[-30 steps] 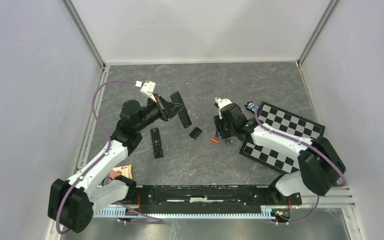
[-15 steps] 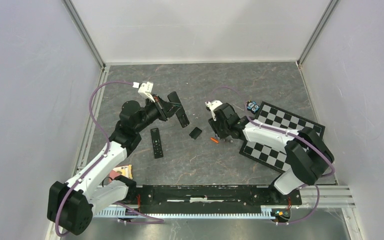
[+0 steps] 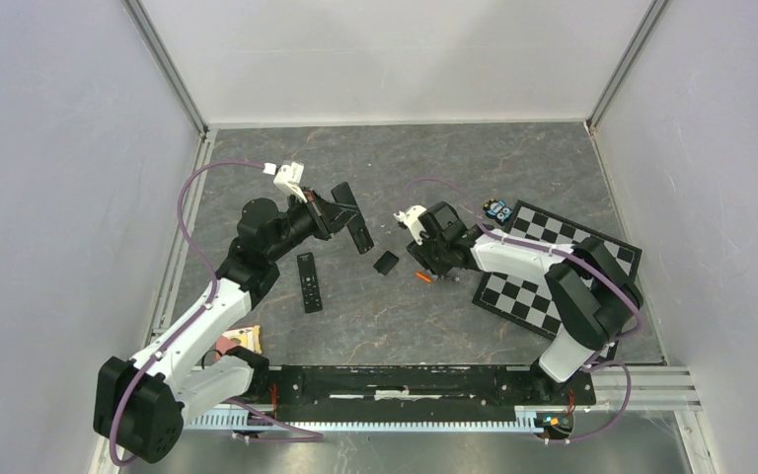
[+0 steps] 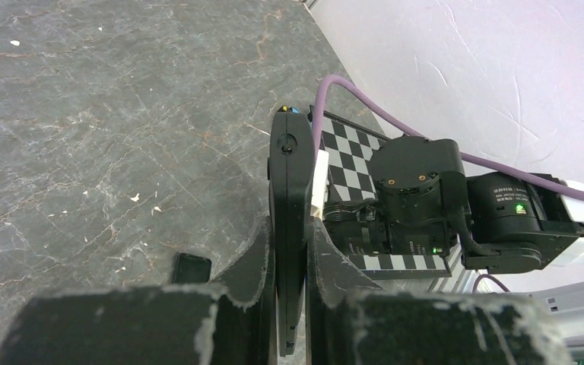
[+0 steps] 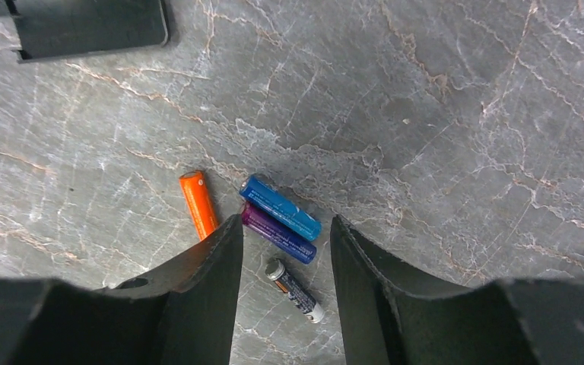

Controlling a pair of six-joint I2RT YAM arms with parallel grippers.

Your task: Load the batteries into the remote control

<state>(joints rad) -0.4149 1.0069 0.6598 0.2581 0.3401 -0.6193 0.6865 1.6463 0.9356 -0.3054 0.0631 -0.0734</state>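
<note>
Overhead and close right-wrist views share batteries (image 5: 281,211).

right gripper (image 5: 284,230) | lowered toward batteries (image 5: 281,207) | jaws wider

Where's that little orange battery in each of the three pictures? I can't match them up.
Top external: the orange battery lies mid-table, left of the checkerboard.
Left wrist: not in it.
Right wrist: centre-left, just outside the right gripper.
Shared landmark: the flat black cover, up and left of the battery in both.
</note>
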